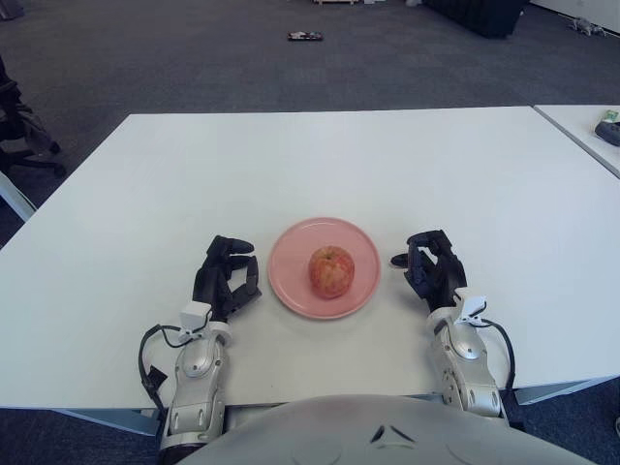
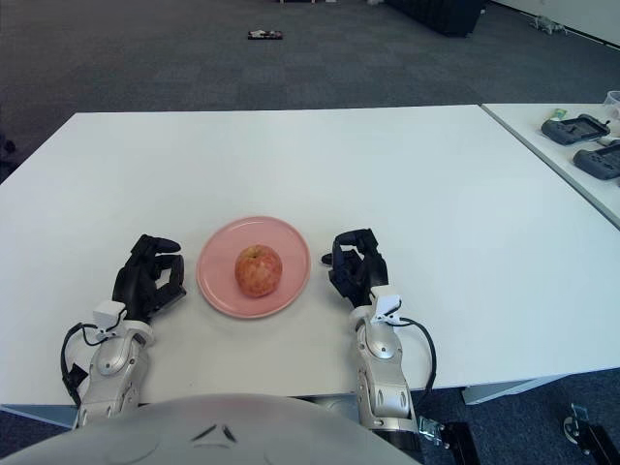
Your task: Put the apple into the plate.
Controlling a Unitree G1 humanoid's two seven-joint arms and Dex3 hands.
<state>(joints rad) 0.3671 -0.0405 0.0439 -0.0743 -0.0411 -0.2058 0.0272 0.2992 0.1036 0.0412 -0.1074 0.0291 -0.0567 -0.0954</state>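
Note:
A red-yellow apple (image 1: 331, 271) sits upright in the middle of a pink plate (image 1: 291, 254) near the front of the white table (image 1: 320, 165). My left hand (image 1: 228, 274) shows just left of the plate, fingers curled and holding nothing. My right hand (image 1: 431, 263) shows just right of the plate, fingers also curled around nothing. Neither hand touches the apple or the plate.
A second white table (image 2: 572, 145) stands at the right with dark controllers (image 2: 579, 129) on it. A dark chair (image 1: 19, 131) is at the far left. A small dark object (image 1: 303, 37) lies on the carpet beyond the table.

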